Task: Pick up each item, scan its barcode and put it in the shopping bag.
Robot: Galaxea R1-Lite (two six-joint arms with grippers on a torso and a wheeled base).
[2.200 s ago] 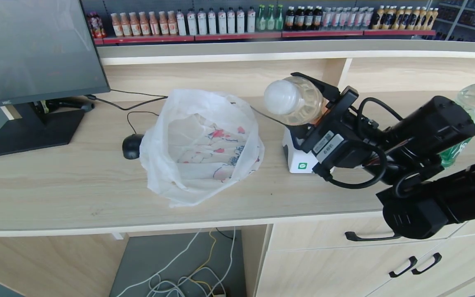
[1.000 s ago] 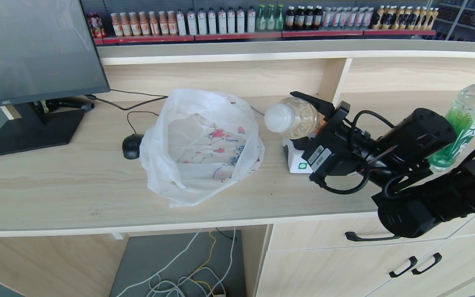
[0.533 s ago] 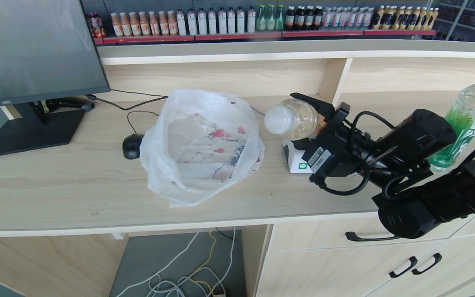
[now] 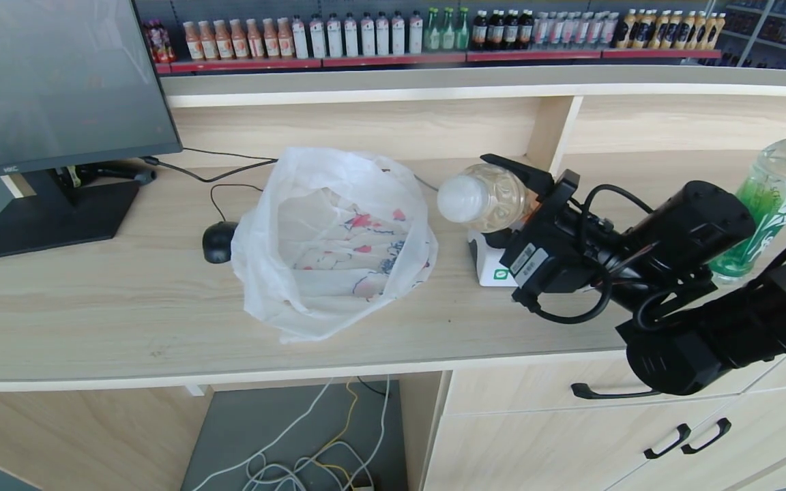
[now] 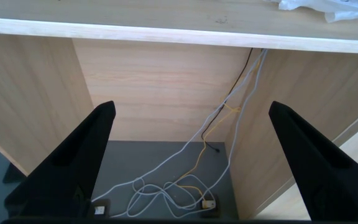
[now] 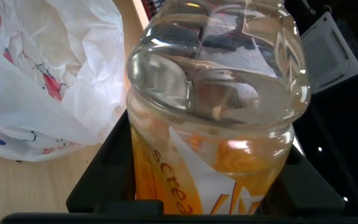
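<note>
My right gripper (image 4: 505, 194) is shut on a clear bottle with a white cap and an orange label (image 4: 482, 196), lying on its side with the cap toward the bag. It hangs high above the white barcode scanner (image 4: 492, 262) on the counter. In the right wrist view the bottle (image 6: 216, 118) sits between the black fingers, with the bag (image 6: 36, 81) beyond. The white shopping bag (image 4: 331, 239) stands open left of the scanner. A green-labelled bottle (image 4: 772, 198) stands upright at the far right. My left gripper (image 5: 191, 162) is open higher than the counter's edge, over floor cables.
A monitor on a black stand (image 4: 45, 102) fills the counter's left, with a black mouse (image 4: 217, 242) beside the bag. A raised back ledge (image 4: 434, 85) runs behind the counter. Drawers with black handles (image 4: 615, 392) lie under the right side. Bare counter (image 4: 93, 307) spreads in front left.
The right gripper with the bottle came down a little, still high above the scanner, then stayed nearly still for the last second. The bag and green bottle kept their places.
</note>
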